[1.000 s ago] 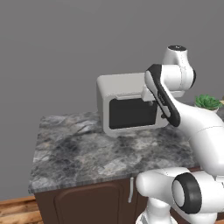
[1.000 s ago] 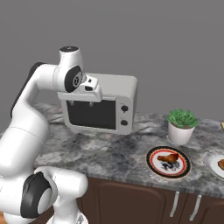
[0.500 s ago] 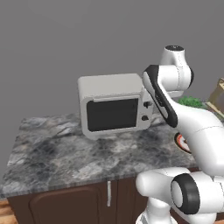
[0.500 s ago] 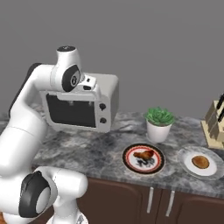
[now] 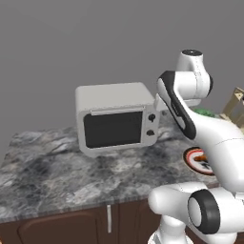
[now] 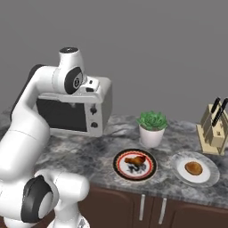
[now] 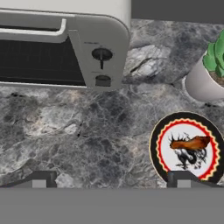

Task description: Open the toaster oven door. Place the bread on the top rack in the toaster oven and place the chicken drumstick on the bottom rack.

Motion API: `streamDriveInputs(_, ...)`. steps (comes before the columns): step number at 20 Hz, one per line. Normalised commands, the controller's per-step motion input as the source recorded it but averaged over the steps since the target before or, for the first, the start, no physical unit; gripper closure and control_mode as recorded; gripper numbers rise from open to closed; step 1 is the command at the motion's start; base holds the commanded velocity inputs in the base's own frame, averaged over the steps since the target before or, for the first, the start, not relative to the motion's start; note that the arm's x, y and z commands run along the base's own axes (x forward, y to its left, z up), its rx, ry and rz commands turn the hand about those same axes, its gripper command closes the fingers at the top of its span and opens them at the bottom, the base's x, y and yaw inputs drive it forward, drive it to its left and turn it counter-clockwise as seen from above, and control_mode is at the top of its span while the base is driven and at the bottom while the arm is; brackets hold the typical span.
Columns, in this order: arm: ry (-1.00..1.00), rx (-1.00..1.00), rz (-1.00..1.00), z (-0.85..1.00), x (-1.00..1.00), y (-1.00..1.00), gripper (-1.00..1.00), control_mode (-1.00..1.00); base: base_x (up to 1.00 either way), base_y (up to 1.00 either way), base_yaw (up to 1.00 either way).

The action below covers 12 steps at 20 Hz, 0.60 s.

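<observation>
The hand [image 7: 109, 179] is wide and holds nothing, its 2 tips at the lower edge of the hand view. Above them, upper left, is the oven [image 7: 65, 43], door [image 7: 37, 59] shut. Lower right, a red-rimmed plate [image 7: 159, 131] holds the drumstick [image 7: 190, 143]. Right base view, lower right: the bread [image 6: 193, 168] on a white plate [image 6: 209, 178], a plant [image 6: 152, 128] and knife block [image 6: 213, 131] behind on the worktop [image 6: 98, 153]. No writing is legible.

Other things on the grey stone desk [image 6: 98, 153]

A green plant in a white pot [image 6: 151, 129] stands far back. A wooden knife block [image 6: 213, 129] is at the far right. Two plates [image 6: 205, 176] lie near the front edge. Brown cupboards [image 5: 66, 228] are below.
</observation>
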Motion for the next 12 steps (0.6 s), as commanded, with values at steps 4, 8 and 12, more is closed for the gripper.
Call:
streamDriveInputs(4,0.0,0.0,0.0,0.0,0.0,0.0,-1.0,1.0,0.35,-0.16,0.0)
streamDriveInputs(8,0.0,0.0,0.0,0.0,0.0,0.0,-1.0,1.0,0.4,-0.44,0.01)
streamDriveInputs(12,0.0,0.0,0.0,0.0,0.0,0.0,-1.0,1.0,0.34,-0.34,0.0)
